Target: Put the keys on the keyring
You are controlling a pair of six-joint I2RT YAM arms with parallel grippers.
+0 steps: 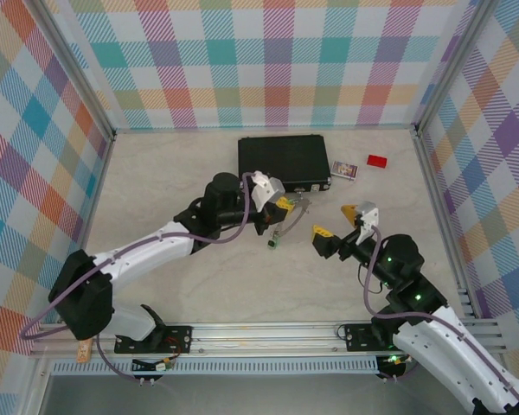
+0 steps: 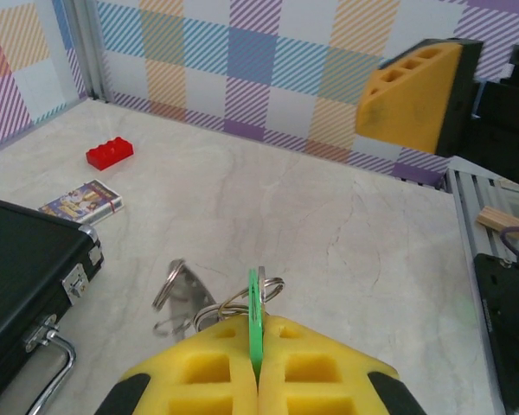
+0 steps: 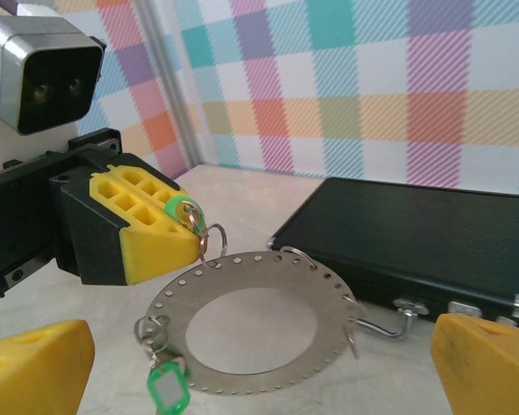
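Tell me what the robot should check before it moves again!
1. Left gripper pinching the first green key: ok.
2. Keyring hanging below that key: ok.
3. Second green key dangling from the keyring: ok.
4. Right gripper open and holding nothing: ok.
5. Keyring free of the black case handle: ok.

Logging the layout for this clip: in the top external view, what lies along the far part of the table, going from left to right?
black case → small picture card → red block
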